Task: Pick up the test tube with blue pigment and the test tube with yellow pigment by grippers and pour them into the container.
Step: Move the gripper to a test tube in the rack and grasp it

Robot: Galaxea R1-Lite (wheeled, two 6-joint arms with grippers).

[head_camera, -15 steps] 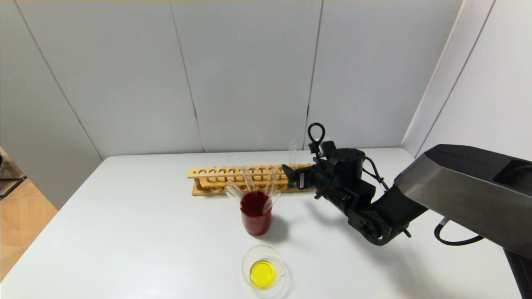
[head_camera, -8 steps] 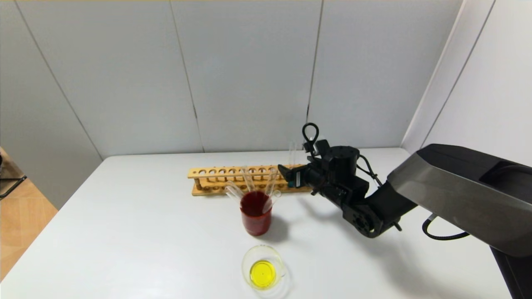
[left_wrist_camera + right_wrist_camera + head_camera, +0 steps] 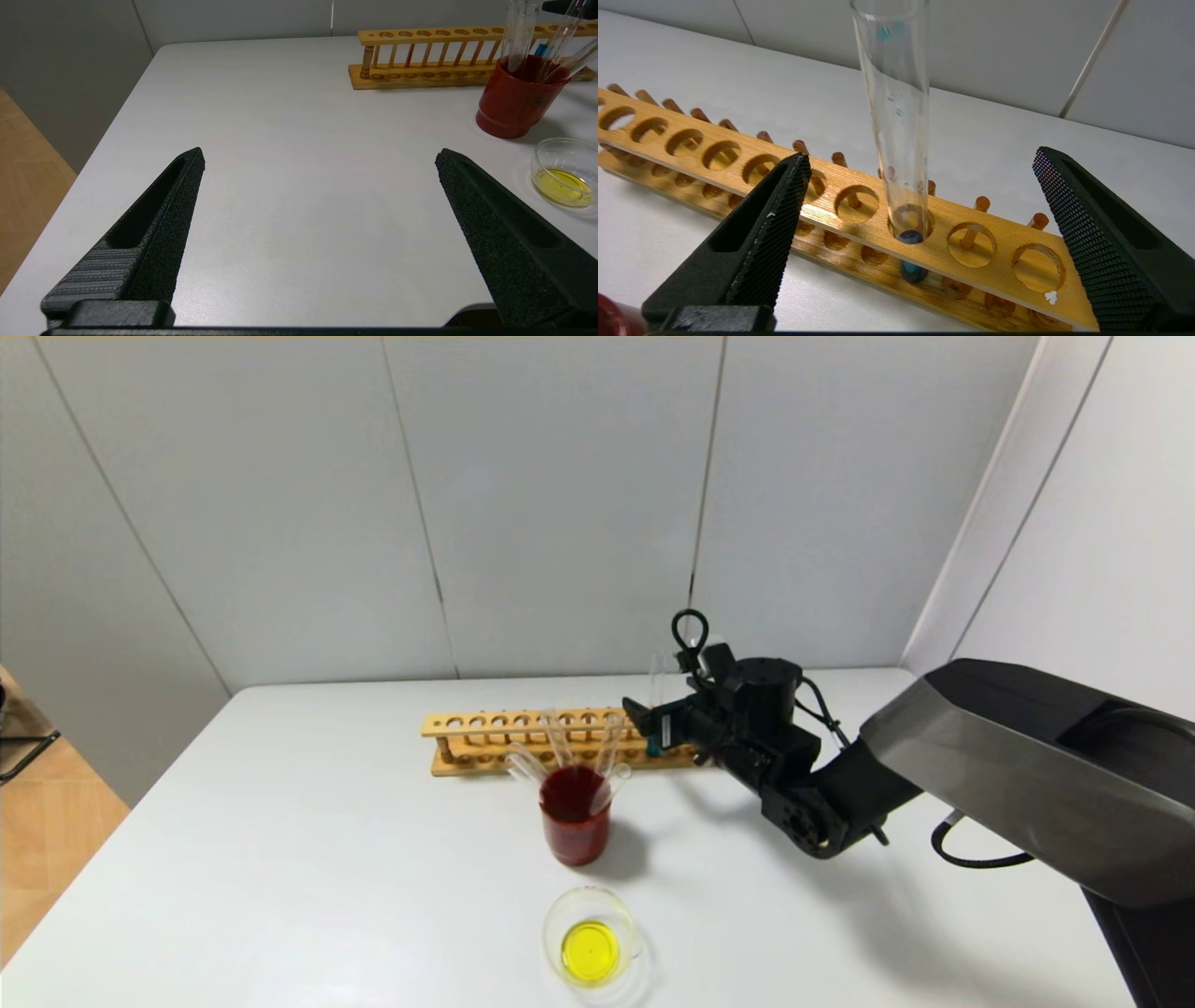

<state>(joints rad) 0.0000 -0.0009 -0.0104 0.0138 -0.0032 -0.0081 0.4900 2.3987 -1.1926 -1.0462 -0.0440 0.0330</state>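
The test tube with blue pigment (image 3: 896, 116) stands upright in a hole near the right end of the wooden rack (image 3: 822, 200); it also shows in the head view (image 3: 657, 679). My right gripper (image 3: 920, 161) is open, with the tube between its fingers and not touched; in the head view it (image 3: 647, 721) is at the rack's right end. The container (image 3: 592, 947) holds yellow liquid at the table's front. No tube with yellow liquid shows. My left gripper (image 3: 320, 156) is open and empty above the table's left front.
A taller red cup (image 3: 574, 817) with several clear tubes leaning in it stands just in front of the rack (image 3: 504, 742). The left wrist view shows that cup (image 3: 514, 102), the rack (image 3: 420, 60) and the container (image 3: 563, 175). Wall panels stand behind the table.
My right arm has shifted a little to the left, with its open gripper at the rack's right end around the blue tube. Nothing else has moved.
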